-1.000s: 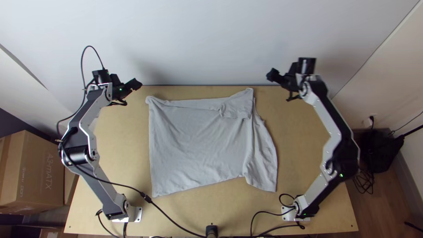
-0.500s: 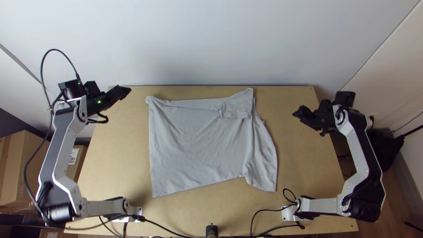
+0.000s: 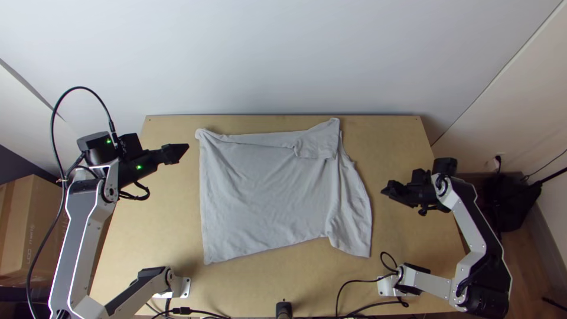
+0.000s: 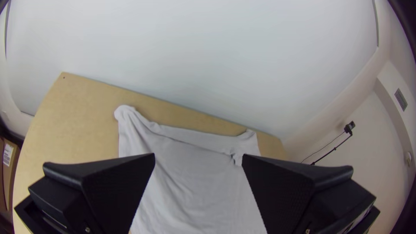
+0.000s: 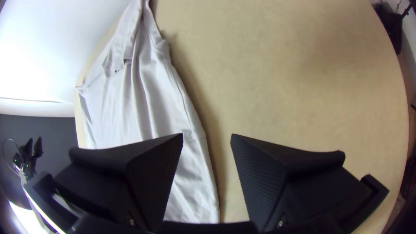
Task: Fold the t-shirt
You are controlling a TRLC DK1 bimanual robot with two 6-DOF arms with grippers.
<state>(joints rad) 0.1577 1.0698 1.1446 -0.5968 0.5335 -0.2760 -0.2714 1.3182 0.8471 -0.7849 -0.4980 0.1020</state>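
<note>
The grey T-shirt lies mostly spread at the centre of the top view, its upper edge turned over, with a small bunched flap at upper right and a rumpled panel at lower right. The left gripper, left of the cloth, has its fingers wide apart; the right gripper, to the cloth's right, has a narrower gap. Both are empty. This looks like straightening before the main folds; next probably calls for pinching the right edge and drawing the cloth flat.
</note>
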